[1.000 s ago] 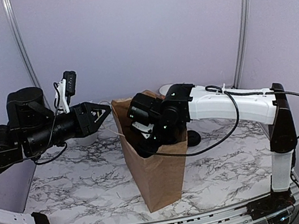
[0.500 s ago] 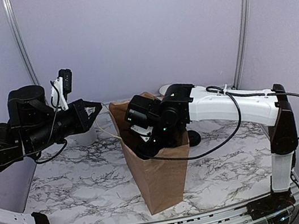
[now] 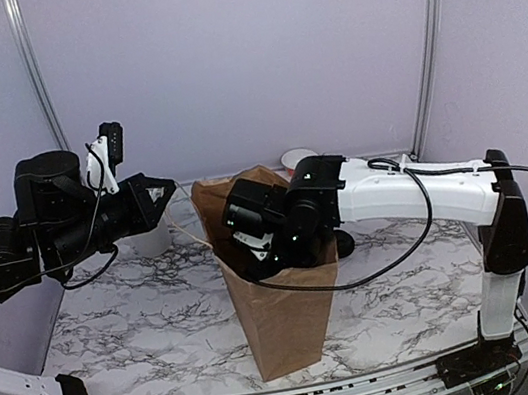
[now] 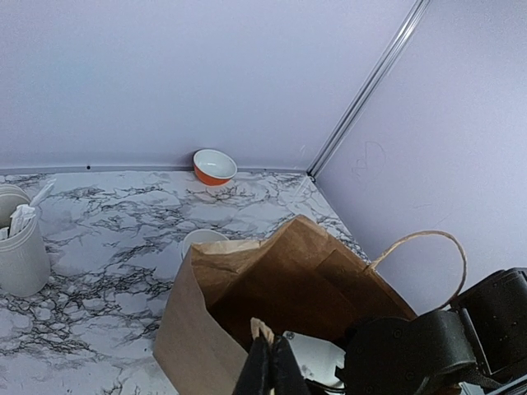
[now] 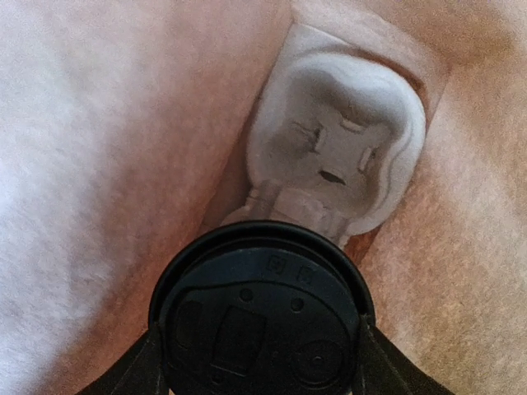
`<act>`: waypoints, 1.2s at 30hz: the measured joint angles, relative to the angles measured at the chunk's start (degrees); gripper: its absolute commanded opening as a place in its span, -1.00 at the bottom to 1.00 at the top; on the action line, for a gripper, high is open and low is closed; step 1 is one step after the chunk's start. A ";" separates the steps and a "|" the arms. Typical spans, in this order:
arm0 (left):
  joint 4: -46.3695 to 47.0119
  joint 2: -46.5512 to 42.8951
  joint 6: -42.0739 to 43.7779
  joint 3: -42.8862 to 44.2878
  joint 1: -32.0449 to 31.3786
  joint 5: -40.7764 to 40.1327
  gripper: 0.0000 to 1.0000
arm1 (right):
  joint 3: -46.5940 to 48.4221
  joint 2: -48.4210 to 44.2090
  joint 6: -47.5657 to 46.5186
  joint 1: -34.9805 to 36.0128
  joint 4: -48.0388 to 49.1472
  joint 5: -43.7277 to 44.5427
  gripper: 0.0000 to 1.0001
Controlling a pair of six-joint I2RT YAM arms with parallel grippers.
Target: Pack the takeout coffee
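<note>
Right gripper (image 5: 257, 359) is down inside the brown paper bag (image 3: 282, 316), closed on a takeout coffee cup. Only the cup's black lid (image 5: 259, 321) shows in the right wrist view, with a dark finger on each side of it. The cup hangs above the bag floor, not set down yet. It sits in one well of a white moulded carrier (image 5: 338, 140), which goes down with it; the other well is empty.

Left gripper (image 4: 268, 366) is off to the bag's left, above the worktop (image 3: 133, 321). Its fingers are pressed together on a tan strip, probably the bag's near handle (image 4: 262, 331), keeping the mouth open.

Progress, as a judgement: the first cup is lidded and mid-pack, with setting down and release left to do. A second white cup rim (image 4: 202, 239) sits on the worktop just behind the bag and looks open-topped. A loose black lid (image 3: 341, 242) lies beside the bag on the right. So likely one more cup is left to lid and pack. Cannot tell if anything else is already in the bag.
</note>
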 measured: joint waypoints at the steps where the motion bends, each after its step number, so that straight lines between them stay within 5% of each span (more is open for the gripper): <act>1: 0.00 0.02 -0.02 0.00 0.00 -0.02 -1.00 | -0.92 -0.48 0.28 0.00 0.46 0.00 0.22; 17: -0.09 0.31 -0.13 0.00 -0.02 0.00 -1.00 | -10.60 -5.18 1.68 0.00 10.62 1.14 0.22; 36: -0.07 0.48 -0.13 0.00 -0.04 -1.07 -1.00 | 5.68 -0.57 -0.87 0.33 -1.27 3.02 0.22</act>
